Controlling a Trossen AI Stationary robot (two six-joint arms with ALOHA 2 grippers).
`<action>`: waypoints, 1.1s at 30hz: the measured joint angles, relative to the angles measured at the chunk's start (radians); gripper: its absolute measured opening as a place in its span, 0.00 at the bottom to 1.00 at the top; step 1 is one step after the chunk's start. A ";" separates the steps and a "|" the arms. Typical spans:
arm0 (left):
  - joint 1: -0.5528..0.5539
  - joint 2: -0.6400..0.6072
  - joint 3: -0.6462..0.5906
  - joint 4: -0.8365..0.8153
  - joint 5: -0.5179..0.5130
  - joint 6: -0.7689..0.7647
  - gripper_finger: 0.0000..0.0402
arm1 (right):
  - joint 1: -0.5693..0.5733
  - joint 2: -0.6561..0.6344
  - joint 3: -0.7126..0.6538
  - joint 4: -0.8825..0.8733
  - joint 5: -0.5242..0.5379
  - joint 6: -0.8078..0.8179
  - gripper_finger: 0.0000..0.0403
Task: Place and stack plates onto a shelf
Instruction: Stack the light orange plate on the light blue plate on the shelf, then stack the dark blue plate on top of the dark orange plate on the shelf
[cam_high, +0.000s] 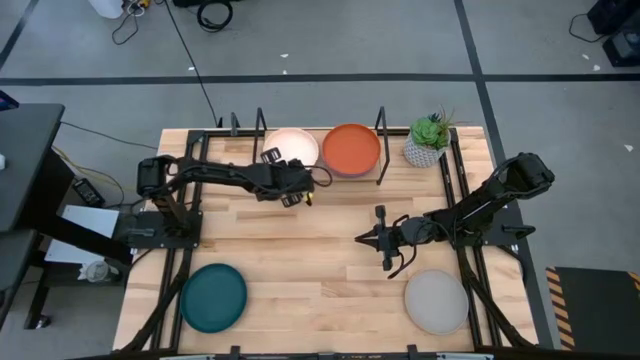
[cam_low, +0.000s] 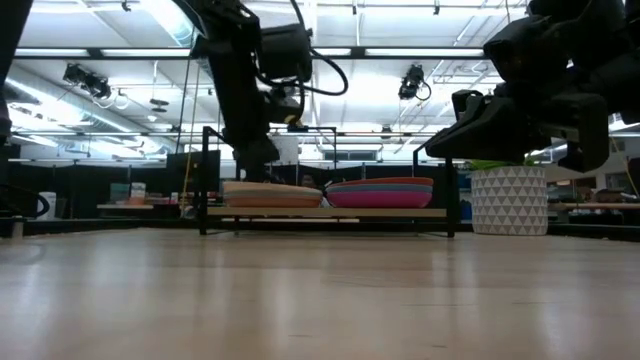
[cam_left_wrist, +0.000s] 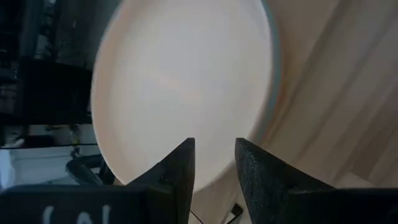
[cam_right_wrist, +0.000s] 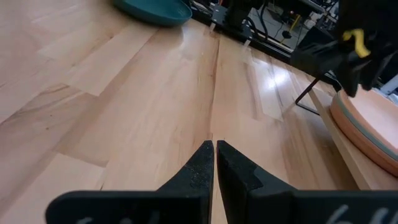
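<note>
Two plate stacks, cream-pink-topped (cam_high: 292, 146) and orange-topped (cam_high: 351, 148), sit on the shelf (cam_low: 325, 212); dark teal plate (cam_high: 213, 297) and grey plate (cam_high: 436, 301) lie on the table.

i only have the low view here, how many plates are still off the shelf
Observer: Two. A dark teal plate lies near the table's front-left corner, and a grey plate near the front-right.
Operator: what's on top of the left stack
Observer: A cream-pink plate; the orange plate tops the stack beside it.
Operator: is the left gripper holding anything
Observer: No. The left gripper sits at the cream-pink plate's front edge, fingers slightly apart with nothing between them.
Operator: and the right one
Observer: The right gripper is shut and empty over bare table mid-way.
</note>
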 joint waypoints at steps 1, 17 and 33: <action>0.001 0.011 0.000 0.000 -0.003 0.005 0.31 | 0.000 0.000 0.000 0.000 0.000 -0.001 0.06; -0.068 -0.111 0.000 0.011 0.019 0.046 0.31 | 0.000 0.000 0.000 -0.005 0.000 -0.002 0.06; -0.476 -0.082 0.001 -0.134 0.790 -1.074 0.31 | -0.014 0.000 0.000 0.013 0.000 -0.175 0.06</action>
